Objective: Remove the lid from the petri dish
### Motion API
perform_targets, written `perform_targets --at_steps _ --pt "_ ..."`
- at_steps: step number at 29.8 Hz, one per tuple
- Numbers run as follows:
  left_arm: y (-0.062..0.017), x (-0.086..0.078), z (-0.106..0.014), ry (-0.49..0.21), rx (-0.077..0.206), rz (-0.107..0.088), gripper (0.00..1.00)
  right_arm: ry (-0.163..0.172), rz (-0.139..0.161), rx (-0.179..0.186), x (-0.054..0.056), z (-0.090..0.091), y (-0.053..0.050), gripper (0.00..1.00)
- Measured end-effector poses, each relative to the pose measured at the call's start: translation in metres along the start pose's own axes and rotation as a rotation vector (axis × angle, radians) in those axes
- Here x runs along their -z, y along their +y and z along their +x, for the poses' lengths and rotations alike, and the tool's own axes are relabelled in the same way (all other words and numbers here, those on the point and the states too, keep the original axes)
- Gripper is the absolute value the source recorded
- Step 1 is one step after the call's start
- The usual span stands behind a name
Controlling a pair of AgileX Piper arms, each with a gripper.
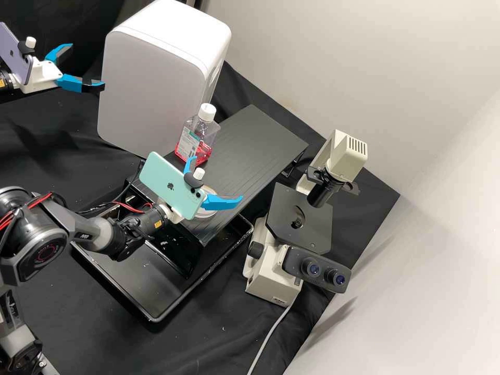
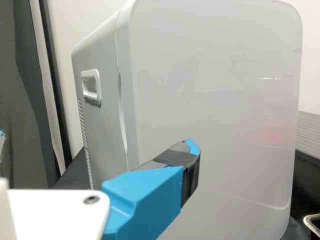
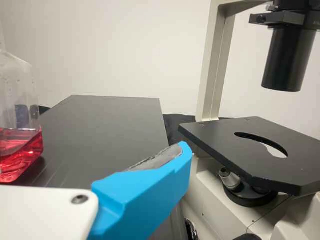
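Observation:
On the black raised platform, near its front end, a clear petri dish lies mostly hidden beneath my right gripper. That gripper is open, with one blue finger across the dish's near side and the other finger raised behind it; I cannot tell whether it touches the dish. In the right wrist view a blue finger lies over the platform. My left gripper hangs open at the far left, beside the white box, holding nothing. Its finger is close to the box.
A flask of red liquid stands on the platform behind the dish. A black tray lies under the platform's front end. A microscope stands to the right, its stage close to the right gripper.

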State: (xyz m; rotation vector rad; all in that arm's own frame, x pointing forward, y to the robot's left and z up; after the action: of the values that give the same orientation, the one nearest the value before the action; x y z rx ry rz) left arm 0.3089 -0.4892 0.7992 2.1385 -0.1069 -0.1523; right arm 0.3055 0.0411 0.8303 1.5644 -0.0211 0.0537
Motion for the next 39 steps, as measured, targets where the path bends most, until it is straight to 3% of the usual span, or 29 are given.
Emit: perform_targets --at_steps 4,8,13,17,21,28,39 --pt "-0.0004 -0.002 0.0 0.001 0.0 -0.008 1.0 0.0 0.0 0.0 0.0 0.0 0.0 1.0" --pt "-0.0019 -0.01 -0.002 -0.045 -0.007 0.008 1.0 0.0 0.0 0.0 0.0 0.0 0.0 1.0" --pt "-0.0131 -0.02 -0.005 -0.138 -0.036 0.03 1.0 0.0 0.0 0.0 0.0 0.0 0.0 1.0" --pt "-0.0263 -0.028 -0.009 -0.223 -0.017 0.056 1.0 0.0 0.0 0.0 0.0 0.0 0.0 1.0" --pt "-0.038 -0.035 -0.014 -0.306 0.038 0.08 1.0 0.0 0.0 0.0 0.0 0.0 0.0 1.0" --pt "-0.0477 -0.046 -0.018 -0.383 0.075 0.087 1.0 0.0 0.0 0.0 0.0 0.0 0.0 1.0" --pt "-0.0704 -0.058 -0.019 -0.483 0.152 0.108 1.0 0.004 0.0 -0.004 0.001 0.001 0.001 1.0"
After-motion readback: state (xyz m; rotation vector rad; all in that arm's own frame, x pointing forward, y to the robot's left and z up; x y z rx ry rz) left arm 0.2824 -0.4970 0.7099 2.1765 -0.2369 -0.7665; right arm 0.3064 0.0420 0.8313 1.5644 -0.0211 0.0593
